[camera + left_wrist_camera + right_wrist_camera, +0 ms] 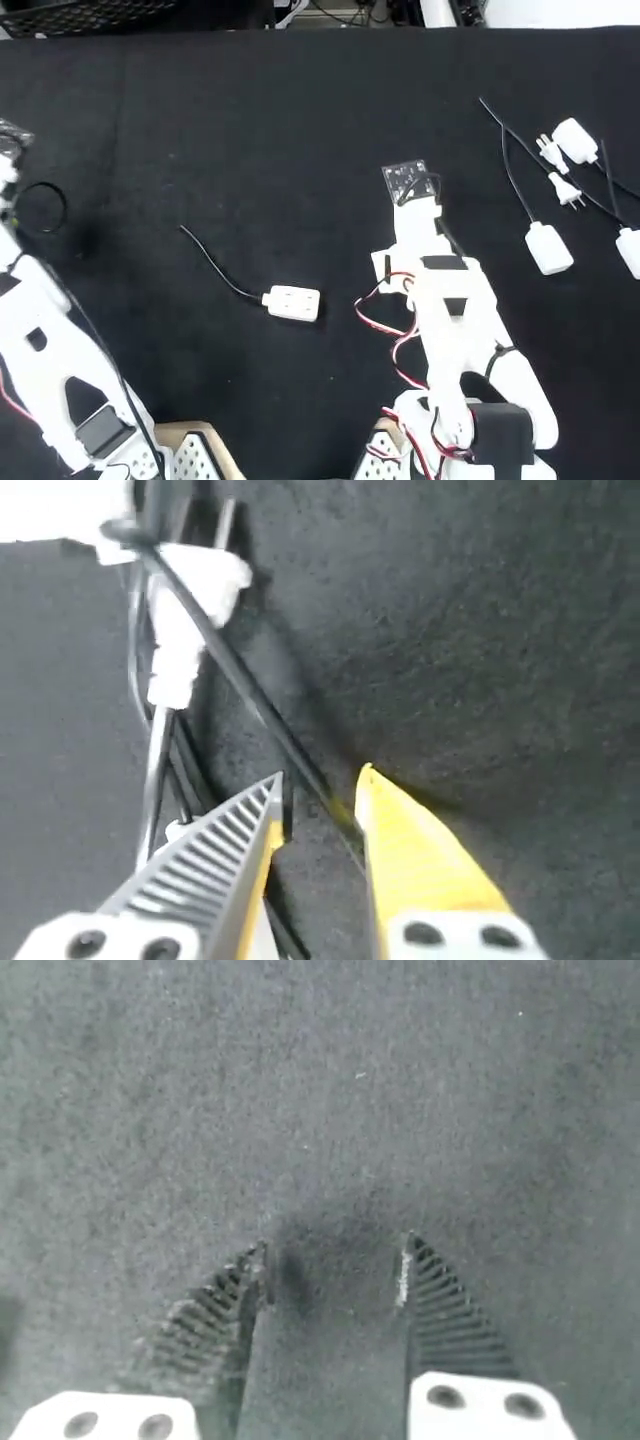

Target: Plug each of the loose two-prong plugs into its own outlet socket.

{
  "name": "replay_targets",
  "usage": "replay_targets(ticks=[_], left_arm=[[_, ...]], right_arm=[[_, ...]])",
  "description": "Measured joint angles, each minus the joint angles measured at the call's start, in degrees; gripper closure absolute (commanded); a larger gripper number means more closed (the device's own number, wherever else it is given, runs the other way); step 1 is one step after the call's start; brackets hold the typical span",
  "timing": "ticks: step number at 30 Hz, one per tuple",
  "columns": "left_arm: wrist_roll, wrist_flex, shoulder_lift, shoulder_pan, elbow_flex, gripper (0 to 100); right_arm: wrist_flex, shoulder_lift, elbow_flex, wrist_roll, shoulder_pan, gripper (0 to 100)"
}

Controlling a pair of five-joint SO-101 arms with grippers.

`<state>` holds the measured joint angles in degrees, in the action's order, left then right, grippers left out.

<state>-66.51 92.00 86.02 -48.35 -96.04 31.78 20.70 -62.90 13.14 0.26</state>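
My left gripper sits at the table's far left edge, open, one grey ribbed finger and one yellow finger either side of a black cable. A white plug lies just beyond on that cable. The cable's loop shows beside this arm. My right gripper hangs open over bare black cloth mid-table. A white outlet socket with a black lead lies left of the right arm. At the far right lie two loose two-prong plugs and another white socket.
A white block lies beside the plugs at the far right, and another white piece at the right edge, with thin black leads running between them. The black cloth covers the table. Arm bases stand along the near edge.
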Motion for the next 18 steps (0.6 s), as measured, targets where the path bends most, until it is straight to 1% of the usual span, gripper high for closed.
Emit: replay_targets(ticks=[7, 9, 11, 15, 18], left_arm=[[-0.1, 0.0, -1.0, -0.4, 0.0, 90], [-0.1, 0.4, -1.6, -0.4, 0.0, 92], [-0.1, 1.1, -1.8, -0.4, 0.0, 97], [-0.1, 4.6, -1.8, -0.3, 0.0, 97], [-0.1, 5.5, -1.8, -0.3, 0.0, 97]], right_arm=[[0.0, 0.0, 0.0, 0.0, 0.0, 79.7], [0.0, 0.0, 0.0, 0.0, 0.0, 79.7], [0.0, 0.0, 0.0, 0.0, 0.0, 79.7], [0.0, 0.0, 0.0, 0.0, 0.0, 79.7], [0.0, 0.0, 0.0, 0.0, 0.0, 79.7]])
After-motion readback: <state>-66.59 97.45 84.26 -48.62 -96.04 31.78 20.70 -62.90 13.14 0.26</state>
